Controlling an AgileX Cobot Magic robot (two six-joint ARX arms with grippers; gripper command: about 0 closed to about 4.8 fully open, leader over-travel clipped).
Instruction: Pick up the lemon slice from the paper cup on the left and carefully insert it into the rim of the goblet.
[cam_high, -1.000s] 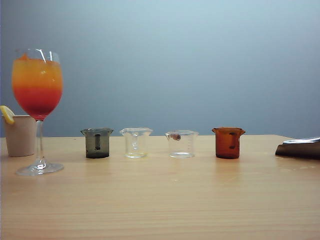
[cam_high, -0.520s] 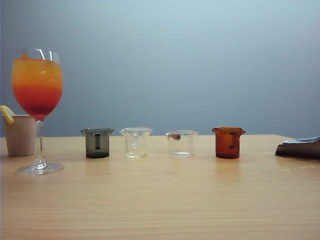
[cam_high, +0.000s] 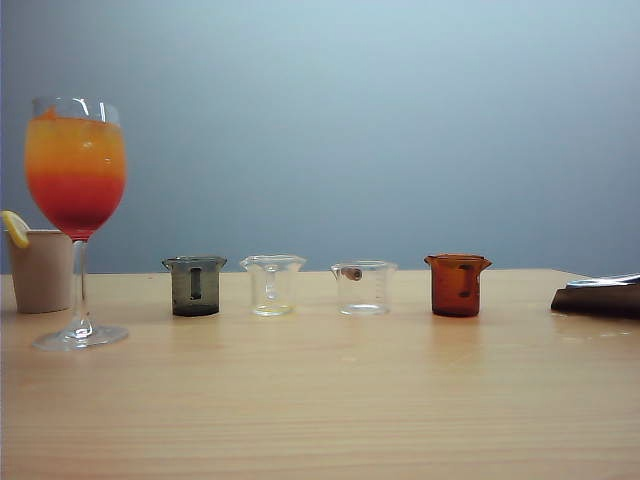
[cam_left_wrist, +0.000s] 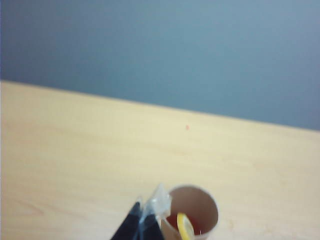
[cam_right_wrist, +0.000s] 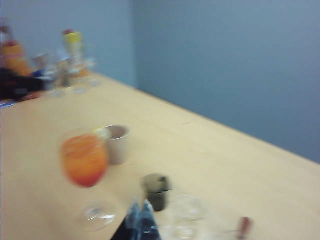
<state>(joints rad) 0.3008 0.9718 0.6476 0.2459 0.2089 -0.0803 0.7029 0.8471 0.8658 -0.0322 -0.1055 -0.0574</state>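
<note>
The goblet (cam_high: 75, 200), filled orange over red, stands at the far left of the exterior view. Just behind it is the beige paper cup (cam_high: 40, 270) with the lemon slice (cam_high: 14, 228) perched on its rim. No gripper shows in that view. In the left wrist view my left gripper (cam_left_wrist: 148, 209) is shut and empty, its tips just beside the paper cup (cam_left_wrist: 200, 205). The lemon slice (cam_left_wrist: 185, 227) stands inside that cup's rim. The blurred right wrist view shows my right gripper (cam_right_wrist: 140, 209) shut, above the table near the goblet (cam_right_wrist: 85, 160) and paper cup (cam_right_wrist: 118, 144).
Several small beakers stand in a row right of the goblet: a dark grey one (cam_high: 194, 286), two clear ones (cam_high: 271, 285) (cam_high: 363, 288), and an amber one (cam_high: 457, 285). A dark flat object (cam_high: 597, 297) lies at the right edge. Bottles (cam_right_wrist: 74, 50) stand far back.
Nothing on the table has moved in the exterior view. Only the light strip on top of the dark object at the right edge shifts slightly.
</note>
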